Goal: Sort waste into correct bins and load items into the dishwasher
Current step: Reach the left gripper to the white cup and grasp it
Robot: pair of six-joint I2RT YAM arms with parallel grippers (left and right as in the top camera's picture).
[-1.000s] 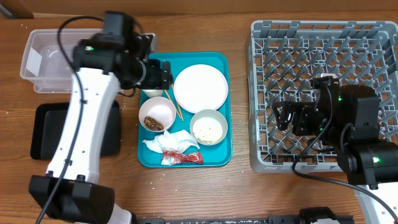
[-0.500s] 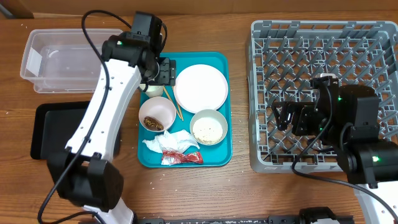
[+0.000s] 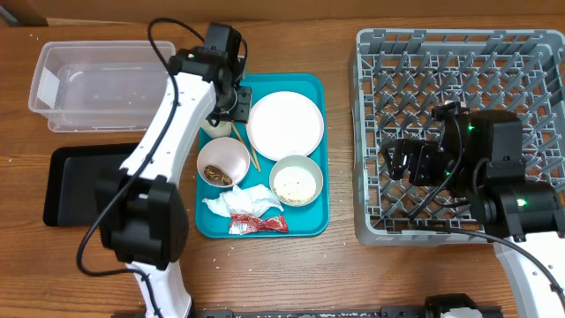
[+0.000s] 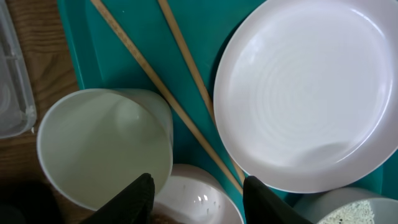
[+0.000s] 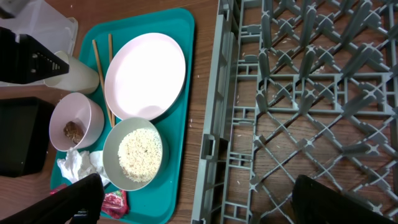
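Observation:
On the teal tray lie a white plate, a bowl with a brown lump, a bowl of rice, a crumpled napkin, a red wrapper and two chopsticks. My left gripper is open and empty above the tray's back left corner. Its fingers hang over the white cup, the lump bowl's rim and the chopsticks, beside the plate. My right gripper is open and empty over the left edge of the grey dish rack.
A clear tub stands at the back left, with a black tray in front of it. The dish rack fills the right side. The right wrist view also shows the plate and the rice bowl.
My left arm has come down over the tray's back left corner, above the cup. My right arm has shifted slightly left.

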